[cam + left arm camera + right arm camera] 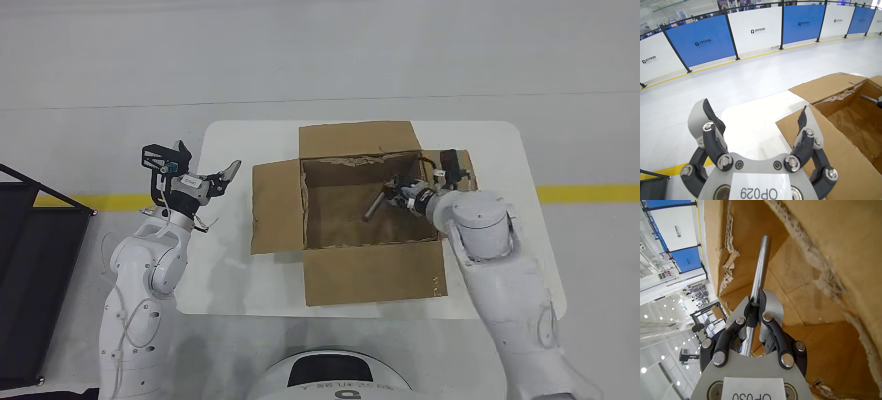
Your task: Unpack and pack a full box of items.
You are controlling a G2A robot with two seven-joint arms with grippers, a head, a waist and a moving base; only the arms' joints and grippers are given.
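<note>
An open cardboard box (277, 207) with its flaps spread sits in the middle of the white table (230, 280). My right gripper (395, 192) is inside the box at its right side, shut on a shiny metal rod (762, 262) that slants down toward the box floor (800, 291). The rod (373, 205) hangs over the bare floor. My left gripper (755, 111) is open and holds nothing, raised above the table's left part, beside the box's left flap (829, 151). The rod's tip (866, 97) stays inside the box.
A dark rack (30, 270) stands on the floor left of the table. Torn paper tape lines the box rim (728, 256). A yellow floor line (590, 193) runs behind the table. Blue and white panel fences (753, 34) stand far off.
</note>
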